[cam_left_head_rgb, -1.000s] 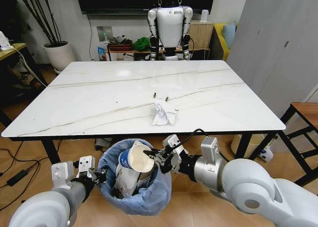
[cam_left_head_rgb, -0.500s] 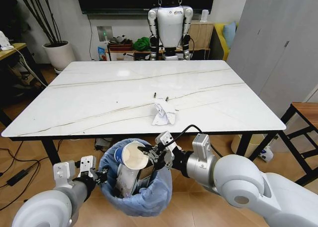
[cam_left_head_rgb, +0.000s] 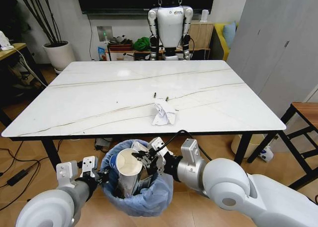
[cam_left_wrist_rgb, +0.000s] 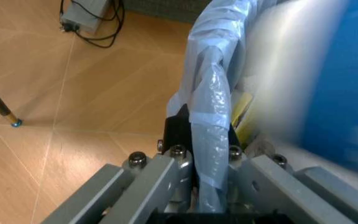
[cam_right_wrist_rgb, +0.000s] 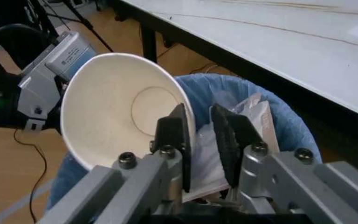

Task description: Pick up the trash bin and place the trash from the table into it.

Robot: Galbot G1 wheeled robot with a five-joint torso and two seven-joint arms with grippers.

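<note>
The trash bin (cam_left_head_rgb: 141,194), lined with a light-blue bag, hangs just in front of the table's (cam_left_head_rgb: 99,88) near edge. My left gripper (cam_left_head_rgb: 102,178) is shut on its rim; the left wrist view shows the fingers clamping the bagged rim (cam_left_wrist_rgb: 211,116). My right gripper (cam_left_head_rgb: 149,160) is opening at the rim of a blue-and-white paper cup (cam_left_head_rgb: 125,171). The cup sits tilted in the bin's mouth on other litter. In the right wrist view the fingers (cam_right_wrist_rgb: 173,133) are parting at the cup (cam_right_wrist_rgb: 117,116) over the bin (cam_right_wrist_rgb: 272,100). Crumpled white paper (cam_left_head_rgb: 163,113) lies on the table.
Two tiny scraps (cam_left_head_rgb: 154,94) lie beyond the paper. A parked humanoid robot (cam_left_head_rgb: 170,23) stands behind the table, a potted plant (cam_left_head_rgb: 58,53) at back left, a wooden stool (cam_left_head_rgb: 304,118) at right. Cables (cam_left_head_rgb: 17,176) run over the floor at left.
My right gripper has carried the paper cup a little leftward in the bin's mouth. The left gripper and bin have barely moved.
</note>
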